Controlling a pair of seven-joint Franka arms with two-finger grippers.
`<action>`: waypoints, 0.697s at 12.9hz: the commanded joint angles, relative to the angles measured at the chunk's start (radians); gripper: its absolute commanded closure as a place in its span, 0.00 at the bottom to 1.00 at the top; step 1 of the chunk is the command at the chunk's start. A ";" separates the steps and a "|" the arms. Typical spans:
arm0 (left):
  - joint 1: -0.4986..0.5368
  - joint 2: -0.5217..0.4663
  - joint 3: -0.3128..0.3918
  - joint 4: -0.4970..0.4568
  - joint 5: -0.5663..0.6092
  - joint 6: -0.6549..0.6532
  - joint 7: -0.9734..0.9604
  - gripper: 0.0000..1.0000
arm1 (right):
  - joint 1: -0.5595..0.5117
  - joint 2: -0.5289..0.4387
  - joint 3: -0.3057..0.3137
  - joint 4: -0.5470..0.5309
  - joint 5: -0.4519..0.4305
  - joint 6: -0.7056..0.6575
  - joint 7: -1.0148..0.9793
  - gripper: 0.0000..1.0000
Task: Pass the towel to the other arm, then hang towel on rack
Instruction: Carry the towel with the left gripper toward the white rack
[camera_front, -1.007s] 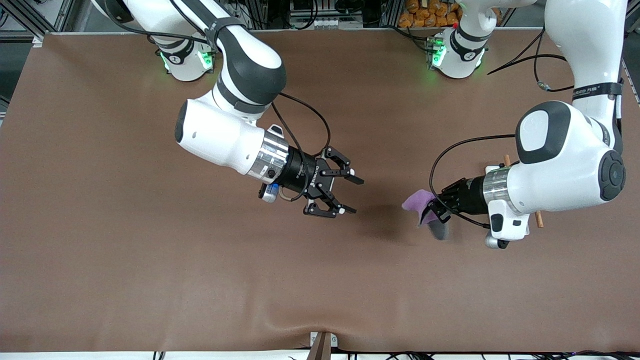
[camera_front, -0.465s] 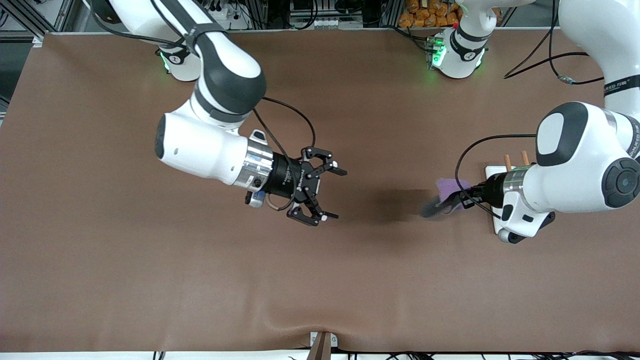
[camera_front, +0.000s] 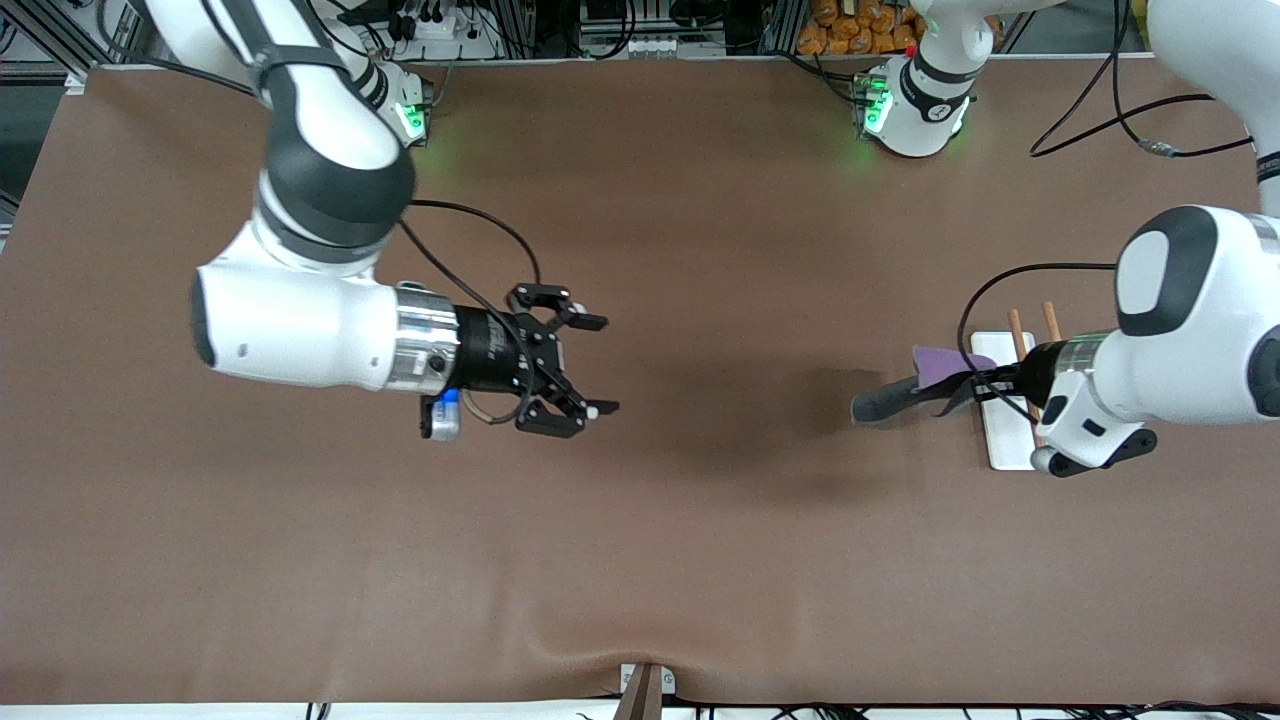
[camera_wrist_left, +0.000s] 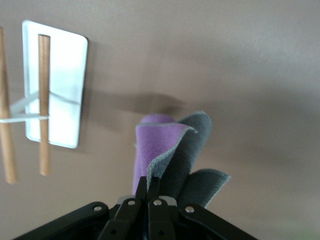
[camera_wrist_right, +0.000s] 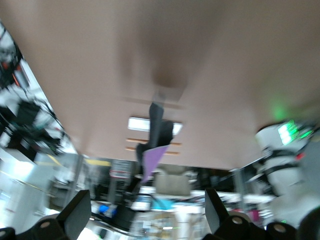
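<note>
The towel (camera_front: 915, 382), purple on one face and dark grey on the other, hangs from my left gripper (camera_front: 975, 385), which is shut on its edge and holds it in the air beside the rack (camera_front: 1005, 400). In the left wrist view the towel (camera_wrist_left: 172, 155) rises from the closed fingers (camera_wrist_left: 150, 192). The rack (camera_wrist_left: 55, 110) is a white base plate with two brown rods. My right gripper (camera_front: 590, 365) is open and empty over the middle of the table, toward the right arm's end. The right wrist view shows the towel (camera_wrist_right: 154, 150) far off.
The brown table cover (camera_front: 640, 560) has a raised fold near its front edge. A small bracket (camera_front: 645, 685) sits at the front edge. Cables trail over the table from both arms.
My left gripper has carried the towel toward the left arm's end, next to the rack. My right arm has drawn back toward its own end, still open.
</note>
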 joint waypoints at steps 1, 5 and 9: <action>0.038 -0.087 -0.005 -0.097 0.021 -0.003 0.147 1.00 | -0.098 -0.032 0.021 -0.014 0.009 -0.152 -0.203 0.00; 0.061 -0.161 -0.006 -0.209 0.058 0.037 0.239 1.00 | -0.190 -0.053 0.006 -0.012 -0.027 -0.367 -0.348 0.00; 0.101 -0.227 -0.013 -0.348 0.058 0.164 0.296 1.00 | -0.160 -0.131 0.021 -0.014 -0.416 -0.440 -0.479 0.00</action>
